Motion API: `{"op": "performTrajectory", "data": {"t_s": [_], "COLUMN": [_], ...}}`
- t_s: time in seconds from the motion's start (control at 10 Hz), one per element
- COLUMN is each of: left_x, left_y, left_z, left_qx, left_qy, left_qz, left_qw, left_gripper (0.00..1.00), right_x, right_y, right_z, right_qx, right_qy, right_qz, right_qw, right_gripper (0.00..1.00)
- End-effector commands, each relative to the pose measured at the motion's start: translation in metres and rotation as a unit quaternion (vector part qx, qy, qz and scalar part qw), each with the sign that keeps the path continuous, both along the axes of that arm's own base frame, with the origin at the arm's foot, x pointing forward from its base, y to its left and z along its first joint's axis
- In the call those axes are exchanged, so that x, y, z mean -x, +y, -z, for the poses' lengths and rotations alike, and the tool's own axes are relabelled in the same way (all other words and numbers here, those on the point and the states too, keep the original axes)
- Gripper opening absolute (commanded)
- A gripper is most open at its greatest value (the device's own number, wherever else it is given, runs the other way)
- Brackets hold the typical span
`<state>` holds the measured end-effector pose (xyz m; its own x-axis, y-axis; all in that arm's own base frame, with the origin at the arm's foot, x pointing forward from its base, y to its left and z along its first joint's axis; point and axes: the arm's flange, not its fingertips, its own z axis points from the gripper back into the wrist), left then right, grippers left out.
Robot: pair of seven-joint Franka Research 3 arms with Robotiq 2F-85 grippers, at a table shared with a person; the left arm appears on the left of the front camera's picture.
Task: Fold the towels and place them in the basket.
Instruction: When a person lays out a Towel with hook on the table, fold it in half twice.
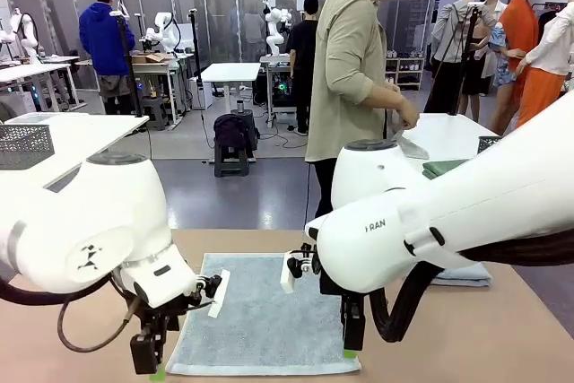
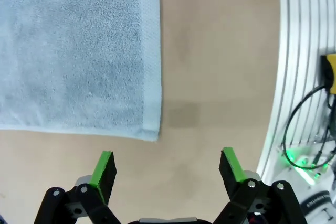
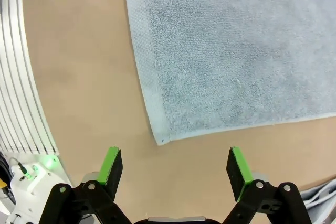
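Observation:
A pale grey-blue towel [image 1: 260, 320] lies spread flat on the tan table between my two arms. My left gripper [image 1: 151, 361] hangs open just off its near left corner. In the left wrist view the towel [image 2: 73, 51] ends in a corner just ahead of the open left gripper [image 2: 168, 169], which has bare table between its fingers. My right gripper [image 1: 352, 343] stands open at the near right corner. The right wrist view shows that towel [image 3: 236, 51] corner just ahead of the open right gripper [image 3: 173, 169]. A second pale towel [image 1: 462, 275] lies folded at the right. A dark grey mesh basket [image 1: 22, 145] sits on a white side table at far left.
A person [image 1: 345, 69] stands beyond the table's far side, turned to a white table [image 1: 448, 136] that holds dark green folded towels [image 1: 444, 168]. A ribbed white table edge [image 2: 299, 77] runs beside the left gripper, with cables on it. The folded towel's edge [image 3: 323, 200] shows near the right gripper.

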<state>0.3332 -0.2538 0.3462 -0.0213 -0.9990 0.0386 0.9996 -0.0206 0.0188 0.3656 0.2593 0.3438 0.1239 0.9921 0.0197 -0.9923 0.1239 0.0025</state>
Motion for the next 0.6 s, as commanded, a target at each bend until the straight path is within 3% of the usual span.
{"op": "performTrajectory", "data": {"t_s": [0.0, 0.5], "left_x": [-0.001, -0.004], "left_y": [-0.007, -0.006], "left_z": [0.018, 0.039], "left_qx": [0.008, 0.003], "left_qy": [-0.011, -0.009], "left_qz": [-0.012, -0.013], "left_qw": [1.0, 1.0], "left_gripper": [1.0, 1.0], "right_x": [-0.001, 0.009], "right_y": [0.004, 0.003], "right_z": [0.017, 0.036], "right_qx": [0.002, 0.018], "right_qy": [0.001, 0.028], "right_qz": [0.015, -0.021], "right_qw": [1.0, 0.999], "right_gripper": [1.0, 1.0]}}
